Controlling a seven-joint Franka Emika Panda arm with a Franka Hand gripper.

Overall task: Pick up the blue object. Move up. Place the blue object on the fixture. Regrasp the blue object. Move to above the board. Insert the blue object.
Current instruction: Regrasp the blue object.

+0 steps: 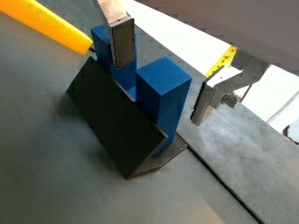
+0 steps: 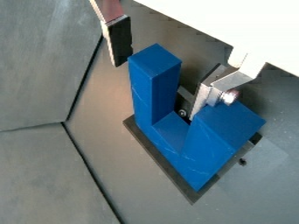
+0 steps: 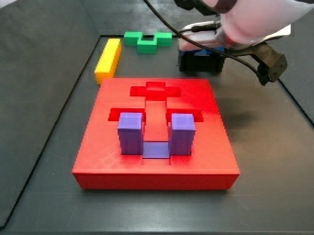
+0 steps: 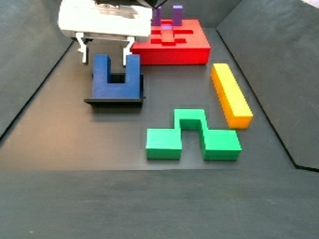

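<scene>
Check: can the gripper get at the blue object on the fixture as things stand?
Probably yes. The gripper hangs open right above the blue object, which stands prongs-up in the fixture; nothing sits between them.

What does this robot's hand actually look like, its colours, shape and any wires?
The gripper is a blocky white body with two thin, flat silver fingers ending in dark pads. A black cable loops along the rounded white arm in a side view. In a wrist view, a pale silver metal bracket sits on its underside. No lettering is readable.
</scene>
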